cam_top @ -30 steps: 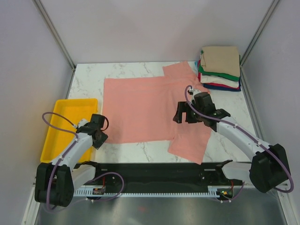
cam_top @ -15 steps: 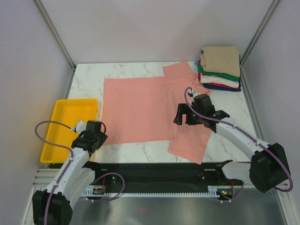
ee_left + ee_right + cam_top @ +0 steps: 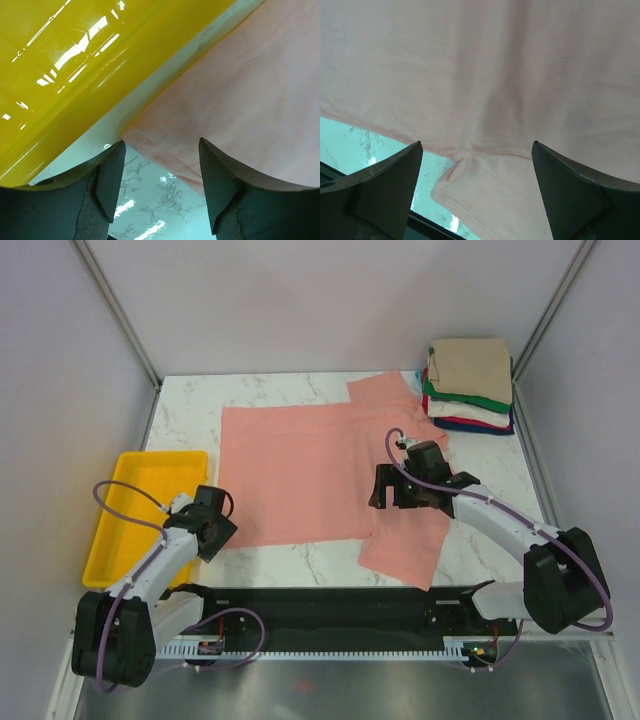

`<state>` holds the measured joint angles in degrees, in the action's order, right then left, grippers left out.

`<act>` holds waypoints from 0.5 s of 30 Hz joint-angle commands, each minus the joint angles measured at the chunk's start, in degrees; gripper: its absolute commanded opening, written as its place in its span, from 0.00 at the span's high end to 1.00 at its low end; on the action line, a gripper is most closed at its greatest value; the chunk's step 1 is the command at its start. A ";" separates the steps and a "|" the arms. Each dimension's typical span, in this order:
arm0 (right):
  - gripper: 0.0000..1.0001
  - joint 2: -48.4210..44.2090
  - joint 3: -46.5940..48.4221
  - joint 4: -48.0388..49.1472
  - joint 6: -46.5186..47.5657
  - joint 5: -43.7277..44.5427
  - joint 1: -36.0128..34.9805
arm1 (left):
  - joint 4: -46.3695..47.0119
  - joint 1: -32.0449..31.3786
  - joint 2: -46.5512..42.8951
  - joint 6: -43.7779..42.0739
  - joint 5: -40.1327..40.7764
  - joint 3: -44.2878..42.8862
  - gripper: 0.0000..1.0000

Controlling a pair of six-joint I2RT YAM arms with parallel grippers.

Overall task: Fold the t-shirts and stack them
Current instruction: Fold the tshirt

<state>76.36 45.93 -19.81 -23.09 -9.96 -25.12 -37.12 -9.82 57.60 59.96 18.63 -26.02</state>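
Furthest left, a yellow tray (image 3: 160, 470) sits just beside the pink shirt's (image 3: 300, 465) left edge. The shirt lies spread flat on a marble table (image 3: 190, 400), hem to the left and sleeves to the right. The left gripper (image 3: 160, 142) hangs over the shirt's near left corner, between shirt and tray. Its jaws are parted and grip nothing. The right gripper (image 3: 477, 147) hangs over the shirt's near edge, where the near sleeve joins the body. Its jaws are spread wide and grip nothing. Just beside the shirt's far sleeve sits a stack of folded shirts (image 3: 470, 370). Tan is on top, then green, white, red and blue.
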 commanded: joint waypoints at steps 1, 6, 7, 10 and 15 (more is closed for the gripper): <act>0.02 -0.07 1.71 1.80 1.20 0.73 -0.36 | 1.17 0.07 3.82 2.00 0.18 0.09 0.32; 0.02 -1.30 -0.05 1.36 1.12 1.17 -0.36 | 3.02 -0.02 5.68 1.74 -0.09 -0.70 0.47; 0.02 -1.56 -0.31 1.18 0.51 1.60 -0.36 | 3.11 -0.02 5.76 1.39 -0.18 -0.70 0.56; 0.02 -4.27 -2.25 -0.04 -2.56 7.45 -0.36 | 3.46 -0.02 5.59 1.03 -0.44 -0.61 0.74; 0.02 -8.76 -4.70 -12.69 -14.33 21.19 -2.55 | 4.25 -0.02 5.15 -0.11 -1.32 -0.35 0.98</act>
<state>71.50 42.74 -25.12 -29.43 1.04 -25.78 -36.71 -9.72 62.04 59.83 19.40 -27.79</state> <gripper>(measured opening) 0.982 0.064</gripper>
